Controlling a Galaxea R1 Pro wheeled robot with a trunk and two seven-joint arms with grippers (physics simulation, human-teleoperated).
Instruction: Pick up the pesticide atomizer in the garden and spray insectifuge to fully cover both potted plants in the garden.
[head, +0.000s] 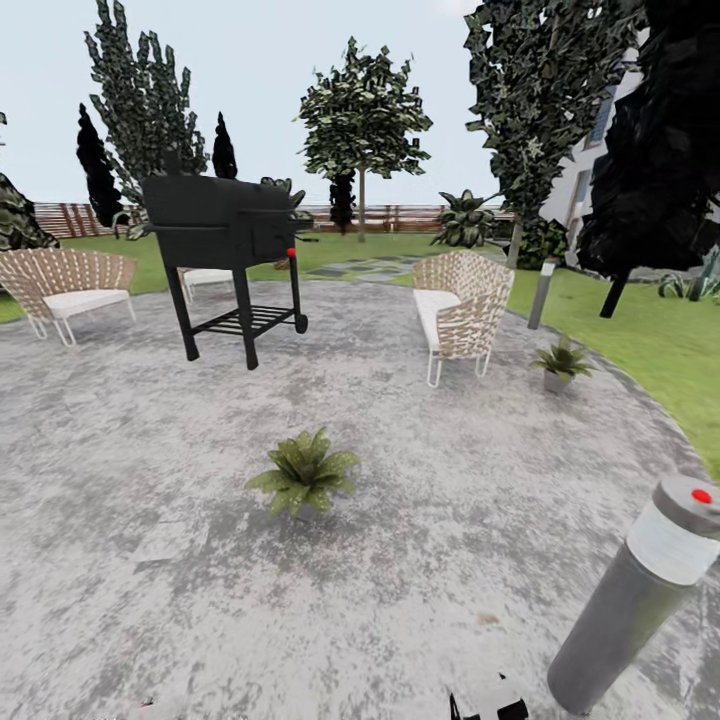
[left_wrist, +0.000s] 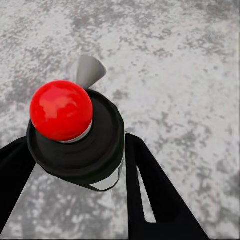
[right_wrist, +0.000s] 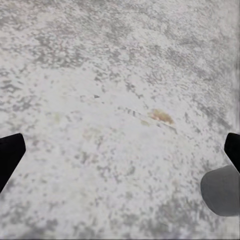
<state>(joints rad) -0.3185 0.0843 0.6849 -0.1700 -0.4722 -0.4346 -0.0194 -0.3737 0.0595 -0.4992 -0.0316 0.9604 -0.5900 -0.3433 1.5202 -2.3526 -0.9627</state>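
Black left fingers (left_wrist: 150, 190) were clamped on the pesticide atomizer (left_wrist: 75, 145), one each side of its cap; right fingers (right_wrist: 10, 155) stood apart above the patio (right_wrist: 120, 75).

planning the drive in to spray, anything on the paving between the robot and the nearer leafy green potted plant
Nothing visible: bare mottled grey paving leads to the nearer leafy green potted plant. The grey cylindrical post with a red dot stands off to the right.

No readable text, labels or nos. anywhere; white band on grey cylinder (head: 640, 590) is blank.
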